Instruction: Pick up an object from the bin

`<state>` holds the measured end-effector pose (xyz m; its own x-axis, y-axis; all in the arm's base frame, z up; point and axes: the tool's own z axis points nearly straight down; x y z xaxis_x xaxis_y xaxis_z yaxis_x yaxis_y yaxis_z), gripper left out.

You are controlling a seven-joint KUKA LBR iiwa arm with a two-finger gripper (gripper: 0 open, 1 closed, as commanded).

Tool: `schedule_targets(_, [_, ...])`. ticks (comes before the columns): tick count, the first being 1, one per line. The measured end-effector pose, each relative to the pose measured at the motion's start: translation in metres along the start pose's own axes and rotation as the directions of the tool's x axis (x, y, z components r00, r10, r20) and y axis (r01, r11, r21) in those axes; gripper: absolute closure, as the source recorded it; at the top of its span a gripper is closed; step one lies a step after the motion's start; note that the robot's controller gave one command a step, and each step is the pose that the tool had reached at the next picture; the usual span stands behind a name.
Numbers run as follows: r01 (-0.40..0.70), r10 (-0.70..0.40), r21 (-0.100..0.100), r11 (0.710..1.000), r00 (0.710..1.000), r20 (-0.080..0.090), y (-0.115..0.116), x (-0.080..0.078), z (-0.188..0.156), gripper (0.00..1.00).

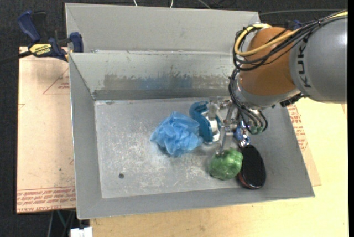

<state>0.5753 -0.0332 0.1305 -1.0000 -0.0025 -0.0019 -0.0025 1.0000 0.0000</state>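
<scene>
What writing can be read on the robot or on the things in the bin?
"KUK": black letters on the grey arm; the rest of the word cannot be read.
No writing can be seen on the blue crumpled cloth, the green lump or the black oval thing.

bin [138,175]: grey metal, matt, floor scuffed | blue wad [176,133]: crumpled, soft, cloth-like | green lump [225,164]: wrinkled, matt | black oval [253,168]: smooth, glossy | blue ring [206,122]: shiny plastic
</scene>
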Motion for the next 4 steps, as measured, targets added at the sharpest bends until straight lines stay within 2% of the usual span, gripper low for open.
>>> schedule_targets(1, [-0.064, 0.064, 0.000, 0.998, 0.998, 0.021, 0.031, -0.006, 0.038, 0.00])
schedule_targets(2, [-0.009, 0.009, -0.012, 1.000, 0.999, 0.047, 0.008, -0.005, 0.044, 0.00])
schedule_targets(3, [-0.044, 0.044, -0.003, 0.999, 0.998, 0.046, 0.015, -0.005, 0.030, 0.00])
schedule_targets(4, [-0.023, 0.023, -0.002, 1.000, 0.997, 0.080, 0.025, -0.012, 0.045, 0.00])
